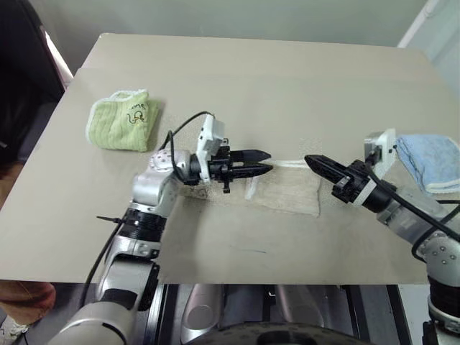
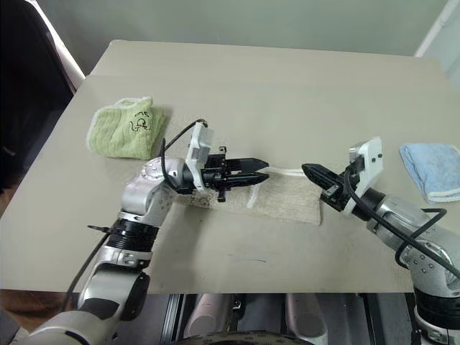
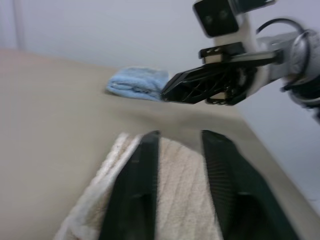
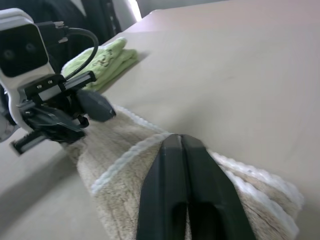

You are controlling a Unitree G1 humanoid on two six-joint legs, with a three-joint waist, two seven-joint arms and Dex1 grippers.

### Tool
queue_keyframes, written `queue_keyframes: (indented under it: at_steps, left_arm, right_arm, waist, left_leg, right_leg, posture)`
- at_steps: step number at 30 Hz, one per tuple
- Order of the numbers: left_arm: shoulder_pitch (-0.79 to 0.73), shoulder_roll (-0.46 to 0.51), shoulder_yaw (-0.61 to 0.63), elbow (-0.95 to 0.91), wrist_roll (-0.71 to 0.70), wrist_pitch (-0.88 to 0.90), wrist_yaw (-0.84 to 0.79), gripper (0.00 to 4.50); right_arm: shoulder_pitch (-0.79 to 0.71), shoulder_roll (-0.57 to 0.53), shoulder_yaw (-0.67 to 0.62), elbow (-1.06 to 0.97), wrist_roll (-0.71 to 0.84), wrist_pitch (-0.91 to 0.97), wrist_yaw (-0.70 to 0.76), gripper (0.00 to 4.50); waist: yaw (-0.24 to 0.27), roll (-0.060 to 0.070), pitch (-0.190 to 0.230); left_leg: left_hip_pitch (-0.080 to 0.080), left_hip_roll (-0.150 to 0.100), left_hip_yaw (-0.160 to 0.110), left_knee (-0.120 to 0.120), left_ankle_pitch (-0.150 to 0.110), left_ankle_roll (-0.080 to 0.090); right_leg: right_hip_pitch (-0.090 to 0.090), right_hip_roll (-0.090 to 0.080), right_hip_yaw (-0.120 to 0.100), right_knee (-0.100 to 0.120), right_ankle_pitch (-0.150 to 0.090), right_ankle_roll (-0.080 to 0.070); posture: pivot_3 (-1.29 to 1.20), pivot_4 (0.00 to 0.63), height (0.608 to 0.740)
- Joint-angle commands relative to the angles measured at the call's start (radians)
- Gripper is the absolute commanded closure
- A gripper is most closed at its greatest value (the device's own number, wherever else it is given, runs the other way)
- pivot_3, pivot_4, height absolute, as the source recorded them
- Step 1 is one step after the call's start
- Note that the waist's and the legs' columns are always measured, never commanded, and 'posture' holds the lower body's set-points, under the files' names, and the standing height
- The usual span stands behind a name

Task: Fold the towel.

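No readable text anywhere; the green cloth (image 1: 123, 121) carries just a dark printed drawing, lettering illegible.

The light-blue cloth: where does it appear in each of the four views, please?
Left eye view: light-blue cloth at the right edge, beside the right arm.
Right eye view: at the right edge, on the table.
Left wrist view: upper middle, on the far part of the table, behind the right end effector.
Right wrist view: not in it.
Shared landmark: the towel.
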Motion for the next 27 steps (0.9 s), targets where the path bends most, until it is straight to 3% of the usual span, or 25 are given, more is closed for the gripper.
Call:
queue_keyframes:
  at_steps: [1,8,16,21,23,27]
  left_arm:
    - [-0.019,-0.051,-0.052,0.076,0.116,-0.129,0.087,4.48]
    - [0.012,-0.080,-0.107,0.176,0.243,-0.210,0.180,4.48]
    - [0.088,-0.044,-0.137,0.077,0.269,-0.131,0.202,4.48]
    - [0.122,-0.020,-0.172,0.035,0.274,-0.094,0.174,4.48]
    - [0.125,-0.019,-0.173,0.028,0.273,-0.091,0.175,4.48]
    - [0.119,-0.028,-0.144,0.019,0.233,-0.051,0.175,4.48]
  right_arm:
    - [-0.013,0.043,0.037,0.044,-0.140,-0.094,-0.016,4.50]
    - [0.000,0.117,0.117,0.137,-0.301,-0.162,0.007,4.50]
    - [0.117,0.081,0.222,0.223,-0.540,-0.254,0.028,4.50]
    - [0.094,0.105,0.247,0.333,-0.654,-0.326,0.002,4.50]
    - [0.085,0.115,0.234,0.350,-0.665,-0.345,0.004,4.50]
    - [0.081,0.113,0.188,0.335,-0.639,-0.354,0.036,4.50]
  waist:
    - [0.000,0.000,0.000]
    - [-0.001,0.002,0.001]
    - [-0.001,0.002,0.000]
    - [-0.002,0.003,-0.001]
    - [-0.002,0.005,-0.002]
    - [-0.002,0.005,-0.002]
  left_leg:
    - [0.001,0.000,0.000,0.000,0.000,0.000]
    - [0.000,0.000,0.000,-0.001,0.000,0.000]
    - [0.001,0.000,0.000,0.000,0.000,0.000]
    - [0.019,0.000,-0.002,-0.001,-0.004,-0.001]
    - [0.025,0.000,-0.003,-0.001,-0.014,-0.012]
    - [0.029,-0.001,-0.004,-0.001,-0.018,-0.011]
  right_leg:
    - [0.000,0.000,0.000,0.000,0.000,0.000]
    - [-0.001,0.000,0.000,0.000,0.001,0.001]
    - [0.001,0.000,0.000,0.000,0.000,0.001]
    - [0.020,0.001,0.000,-0.005,-0.006,0.010]
    - [0.023,0.001,-0.001,-0.010,-0.006,0.011]
    - [0.029,0.001,0.000,-0.017,-0.007,0.011]
  posture:
    - [0.00,0.150,0.697]
    - [0.00,0.150,0.697]
    - [0.00,0.150,0.697]
    - [0.00,0.150,0.697]
    - [0.00,0.150,0.697]
    - [0.00,0.150,0.697]
